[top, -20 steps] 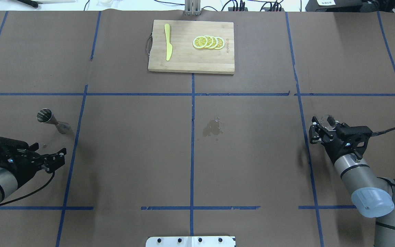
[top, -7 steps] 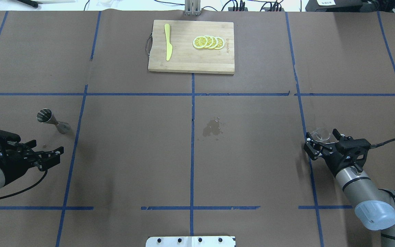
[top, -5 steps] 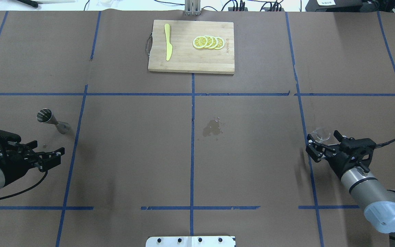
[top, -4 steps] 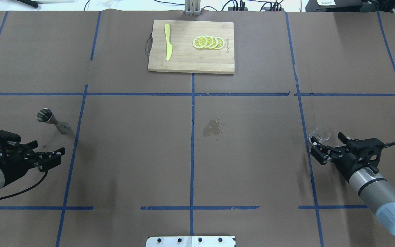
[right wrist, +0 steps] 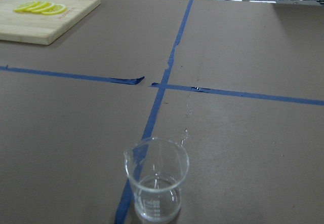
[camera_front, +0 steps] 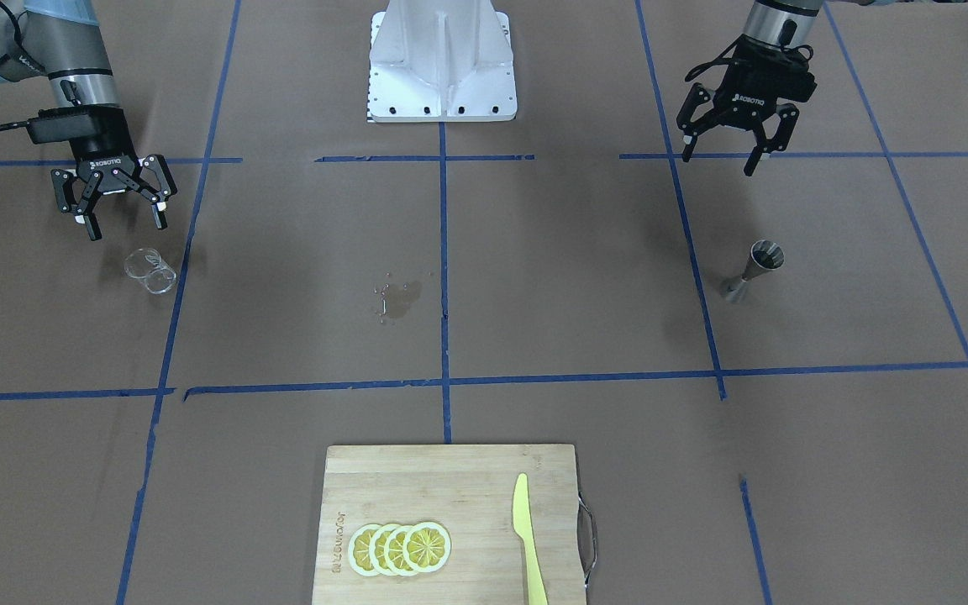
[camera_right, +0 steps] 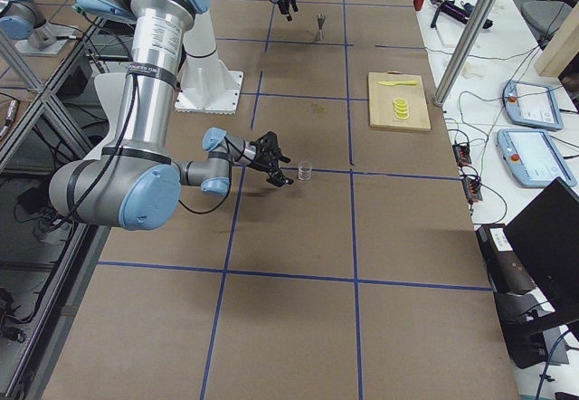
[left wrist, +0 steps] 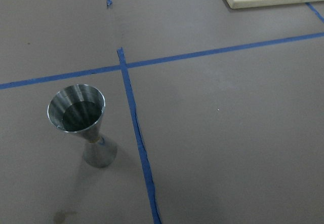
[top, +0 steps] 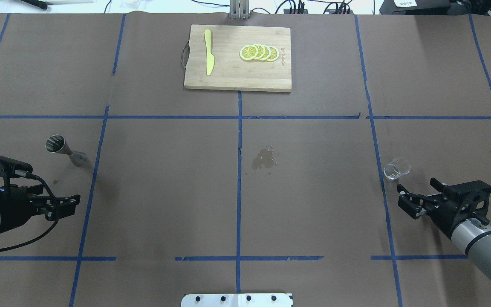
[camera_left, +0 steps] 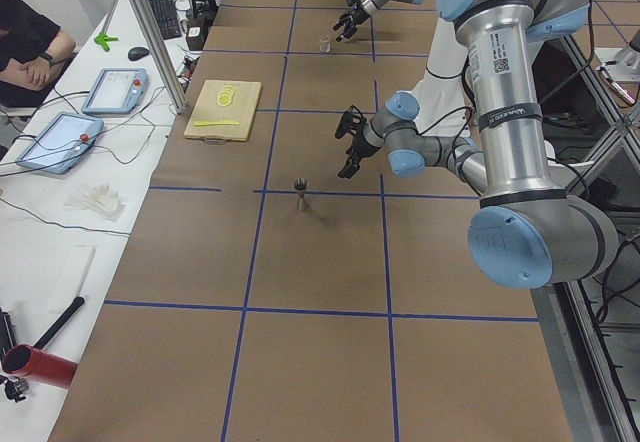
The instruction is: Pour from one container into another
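Left gripper (camera_front: 719, 161) splayed, empty, near the upright steel jigger (top: 64, 150) but apart from it. Brown paper cover (top: 164, 179), gridded with blue tape (top: 239, 204). Wet patch (top: 264, 158) mid-table. Cutting board (top: 228, 76) with knife (top: 208, 52) and lemon slices (top: 259, 53) at far edge. Glass beaker (top: 397, 169) upright at a tape line, just beyond right gripper (camera_front: 126, 227), likewise splayed, empty. Beaker contents indiscernible.

Overhead and front cameras face each other, sharing the cutting board (top: 237, 57); wrist cameras look low, near metal cup (left wrist: 77, 116) and glass (right wrist: 157, 183).

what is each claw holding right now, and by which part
Nothing. The left claw and the right claw are both open and empty; the beaker and the jigger stand apart from them.
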Controlling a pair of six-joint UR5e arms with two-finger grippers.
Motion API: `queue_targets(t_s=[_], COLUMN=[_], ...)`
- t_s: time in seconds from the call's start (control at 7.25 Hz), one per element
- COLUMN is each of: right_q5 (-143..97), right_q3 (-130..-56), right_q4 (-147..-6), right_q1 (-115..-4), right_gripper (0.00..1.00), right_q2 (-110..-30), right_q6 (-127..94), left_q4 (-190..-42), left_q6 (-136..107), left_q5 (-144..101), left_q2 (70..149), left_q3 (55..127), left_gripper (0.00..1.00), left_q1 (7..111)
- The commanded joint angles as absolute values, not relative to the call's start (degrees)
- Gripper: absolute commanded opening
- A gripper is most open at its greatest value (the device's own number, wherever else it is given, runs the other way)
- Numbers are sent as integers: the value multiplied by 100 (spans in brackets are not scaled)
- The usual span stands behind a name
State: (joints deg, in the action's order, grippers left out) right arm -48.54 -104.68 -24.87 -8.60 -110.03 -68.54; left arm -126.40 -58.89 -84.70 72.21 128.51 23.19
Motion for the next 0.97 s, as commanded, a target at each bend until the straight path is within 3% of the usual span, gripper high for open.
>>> queue_targets(t_s=[0.0,0.41,0.83], right_q5=[-4939,-6541,-8088], right_q3=[-10703,-11731,-12232], right_q4=[-2487,-2548,-2801], right_q1=[-468,-457,-649], right_gripper=[100,100,100], right_q2=[-11187,-12197,-12585], right_q6=[-6899,-6908,-6900], left_q4=[-12191,-12190,-12025], left_q6=[-5494,-5414,-5266], left_q5=[-9087,-9271,-9743], left_q2=[7242,7260,7338], left_q3=[12982,13016,13025], left_gripper=[100,100,100], left_q1=[2715,2733,2855])
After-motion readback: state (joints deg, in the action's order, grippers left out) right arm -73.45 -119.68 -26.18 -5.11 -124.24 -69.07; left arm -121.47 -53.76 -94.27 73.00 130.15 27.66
